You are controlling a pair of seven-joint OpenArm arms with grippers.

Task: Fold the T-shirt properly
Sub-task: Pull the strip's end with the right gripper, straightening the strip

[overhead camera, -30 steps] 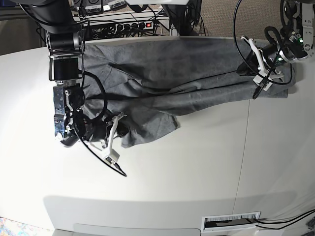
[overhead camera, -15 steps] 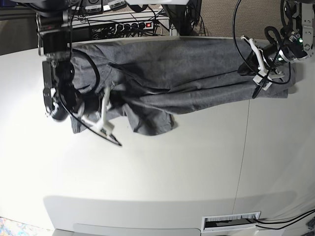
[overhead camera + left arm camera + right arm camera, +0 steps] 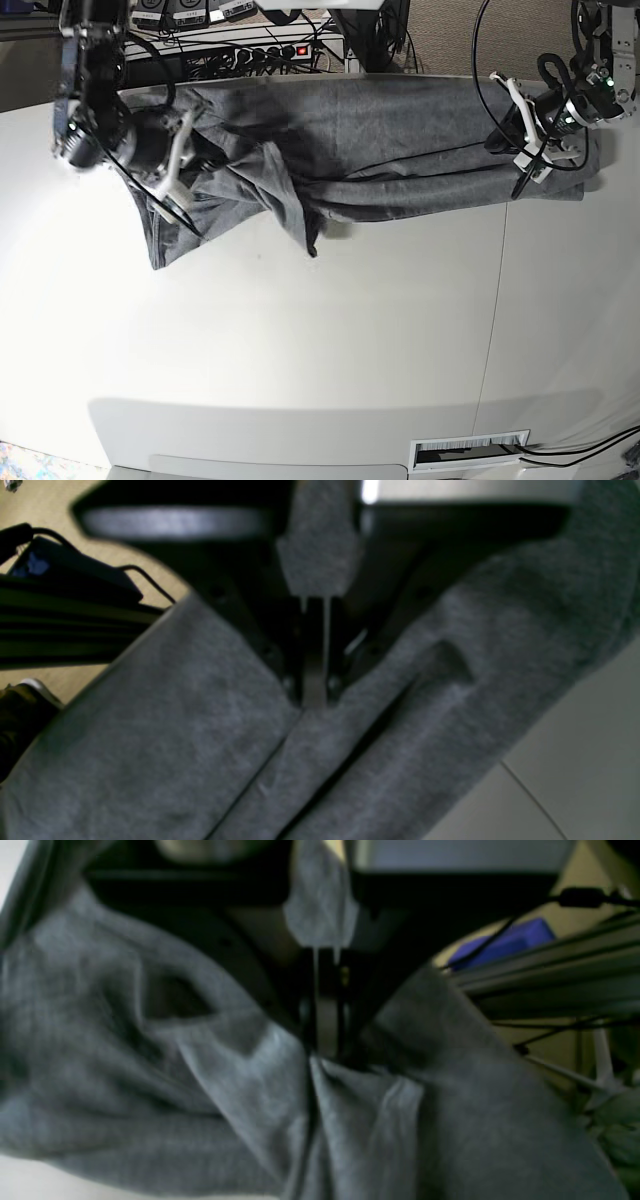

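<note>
Qty: 1 T-shirt (image 3: 380,140), grey, stretched along far edge of white worktop (image 3: 330,340). 2 tools: left tool (image 3: 315,690) clamped on shirt fabric at one end; right tool (image 3: 325,1050) clamped on bunched fabric at other end. Tool tips visible against cloth; wrist views blurred.
</note>
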